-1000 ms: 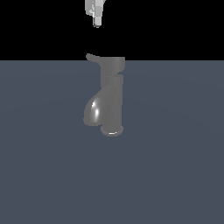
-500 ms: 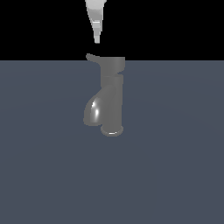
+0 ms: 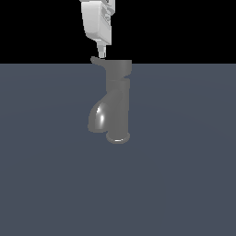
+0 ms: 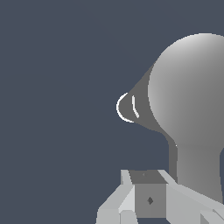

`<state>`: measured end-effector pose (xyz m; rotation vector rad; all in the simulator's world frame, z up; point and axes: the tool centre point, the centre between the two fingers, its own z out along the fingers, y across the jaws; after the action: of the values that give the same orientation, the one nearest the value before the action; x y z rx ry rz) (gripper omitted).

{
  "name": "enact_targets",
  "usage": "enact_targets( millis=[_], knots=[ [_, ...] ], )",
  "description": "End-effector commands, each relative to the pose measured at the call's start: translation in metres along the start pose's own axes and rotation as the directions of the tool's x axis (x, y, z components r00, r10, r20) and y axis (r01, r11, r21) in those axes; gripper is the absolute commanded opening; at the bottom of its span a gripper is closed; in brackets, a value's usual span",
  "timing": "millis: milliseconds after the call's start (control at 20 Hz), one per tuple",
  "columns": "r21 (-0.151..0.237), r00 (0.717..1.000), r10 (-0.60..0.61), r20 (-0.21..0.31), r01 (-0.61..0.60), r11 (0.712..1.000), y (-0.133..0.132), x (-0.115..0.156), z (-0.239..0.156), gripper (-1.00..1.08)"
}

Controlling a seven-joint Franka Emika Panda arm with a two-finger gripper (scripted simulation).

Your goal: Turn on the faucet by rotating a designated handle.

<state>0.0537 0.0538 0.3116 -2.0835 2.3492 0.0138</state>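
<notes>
Exterior view shows my tool (image 3: 101, 53) hanging just above the handle (image 3: 97, 61), the short lever that sticks out toward the exterior view's left from the faucet's (image 3: 117, 103) wide top cap. The faucet stands upright on the dark bench (image 3: 184, 184), about the middle of the scene, with its base ring at the bottom and the bulging spout (image 3: 98, 117) on the exterior view's left. Seen from that side my tool's tip narrows to a single point, and the wrist view shows only the tool (image 4: 148, 199) body low in the picture with the faucet's (image 4: 192, 92) rounded bulk beyond it, so I cannot tell whether the jaws stand apart or together. I cannot tell either whether the tip already touches the lever; it looks very close. I judge the faucet to be rigid metal, heavy and fixed in place, so only the handle should give, swinging around the column. Its glossy finish suggests a slick surface, and the lever is thin, so pinching it seems risky. I would rather press on its side near the rounded tip, where leverage is best, keeping contact low enough on the lever that my tool does not slide over it.
</notes>
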Motion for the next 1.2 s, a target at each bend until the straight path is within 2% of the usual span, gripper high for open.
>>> enact_targets(
  millis=[0,650,1150],
  knots=[
    [0.003,0.999,0.035,-0.003,-0.035,0.999,-0.005,-0.002,0.006,-1.0],
    [0.006,0.996,0.084,-0.006,-0.084,0.996,-0.012,-0.004,0.015,-1.0],
    [0.006,0.996,0.084,-0.006,-0.084,0.996,0.018,-0.015,0.015,-1.0]
  ],
)
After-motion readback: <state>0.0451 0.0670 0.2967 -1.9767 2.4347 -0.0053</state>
